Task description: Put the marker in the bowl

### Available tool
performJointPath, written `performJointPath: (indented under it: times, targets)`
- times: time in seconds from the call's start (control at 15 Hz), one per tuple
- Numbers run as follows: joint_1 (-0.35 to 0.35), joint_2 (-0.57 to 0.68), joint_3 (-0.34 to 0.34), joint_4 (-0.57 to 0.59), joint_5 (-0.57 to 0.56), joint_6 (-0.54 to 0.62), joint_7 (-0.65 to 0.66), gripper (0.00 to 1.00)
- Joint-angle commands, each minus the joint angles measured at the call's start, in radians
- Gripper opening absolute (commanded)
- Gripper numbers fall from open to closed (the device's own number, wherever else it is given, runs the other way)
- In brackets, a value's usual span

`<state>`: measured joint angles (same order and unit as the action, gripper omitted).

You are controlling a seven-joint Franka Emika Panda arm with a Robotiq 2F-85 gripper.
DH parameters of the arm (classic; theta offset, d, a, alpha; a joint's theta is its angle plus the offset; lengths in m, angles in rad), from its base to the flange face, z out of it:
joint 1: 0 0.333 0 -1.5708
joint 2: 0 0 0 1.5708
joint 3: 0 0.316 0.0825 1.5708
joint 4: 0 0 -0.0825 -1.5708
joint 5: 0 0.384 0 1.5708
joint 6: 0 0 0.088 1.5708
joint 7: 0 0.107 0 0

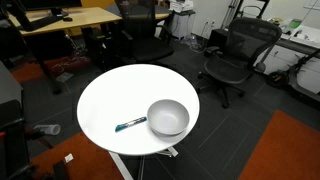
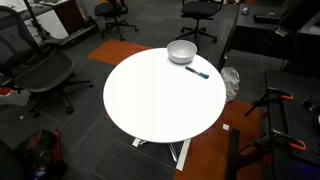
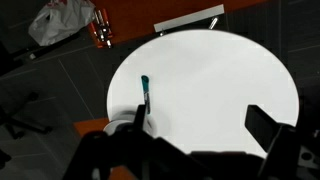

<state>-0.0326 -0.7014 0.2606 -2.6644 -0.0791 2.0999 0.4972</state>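
Round white tabletop [image 1: 115, 100], carrying a grey-silver bowl [image 1: 168, 117] near one edge and a teal marker [image 1: 130, 124] flat just beside it; contact unclear.

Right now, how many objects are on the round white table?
2: the marker lies beside the bowl, near the edge of the table; both exterior views show the whole top.

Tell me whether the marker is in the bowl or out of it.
Out. In both exterior views the marker lies flat on the white table, beside the bowl, not inside it.
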Motion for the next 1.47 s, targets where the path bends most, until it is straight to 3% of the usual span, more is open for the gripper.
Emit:
performJointPath:
  times: [0.0, 0.53, 0.87, 1.4]
  targets:
    - [0.004, 0.001, -0.004, 0.002, -0.003, -0.003, 0.002, 1.00]
    - [-0.007, 0.006, -0.016, 0.000, -0.014, 0.013, -0.007, 1.00]
    - [-0.012, 0.040, -0.070, -0.001, -0.008, 0.040, -0.051, 1.00]
    - [-0.031, 0.148, -0.153, -0.024, -0.013, 0.199, -0.144, 1.00]
